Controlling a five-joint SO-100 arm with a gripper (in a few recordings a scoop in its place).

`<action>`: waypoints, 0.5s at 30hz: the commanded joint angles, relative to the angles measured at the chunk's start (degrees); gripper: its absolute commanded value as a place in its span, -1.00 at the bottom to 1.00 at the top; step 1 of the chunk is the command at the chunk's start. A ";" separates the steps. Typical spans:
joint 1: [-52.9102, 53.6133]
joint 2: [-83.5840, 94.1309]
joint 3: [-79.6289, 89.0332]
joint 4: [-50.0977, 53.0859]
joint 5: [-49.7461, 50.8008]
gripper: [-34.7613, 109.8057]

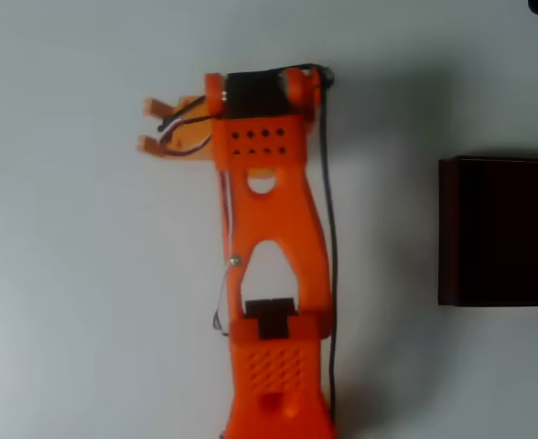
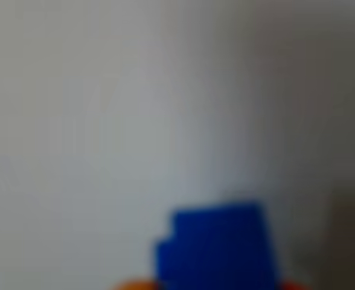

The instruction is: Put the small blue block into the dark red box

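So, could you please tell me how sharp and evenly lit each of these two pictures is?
Overhead view: fairly sharp but soft, the white table washed out, a faint shadow right of the orange arm; the large dark maroon rectangular box is cut by the right edge. Wrist view: heavily out of focus, the small bright blue block a blur at the bottom edge, with a dim right side.

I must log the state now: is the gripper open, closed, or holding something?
Orange gripper: it appears closed on the small bright blue plastic block, which sits close to the wrist camera between orange edges; the blur makes this uncertain.
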 commanded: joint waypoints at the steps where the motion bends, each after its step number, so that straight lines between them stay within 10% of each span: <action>1: 2.55 13.71 5.80 2.20 2.64 -0.52; 15: 40.52 65.30 67.85 -21.80 3.60 -0.52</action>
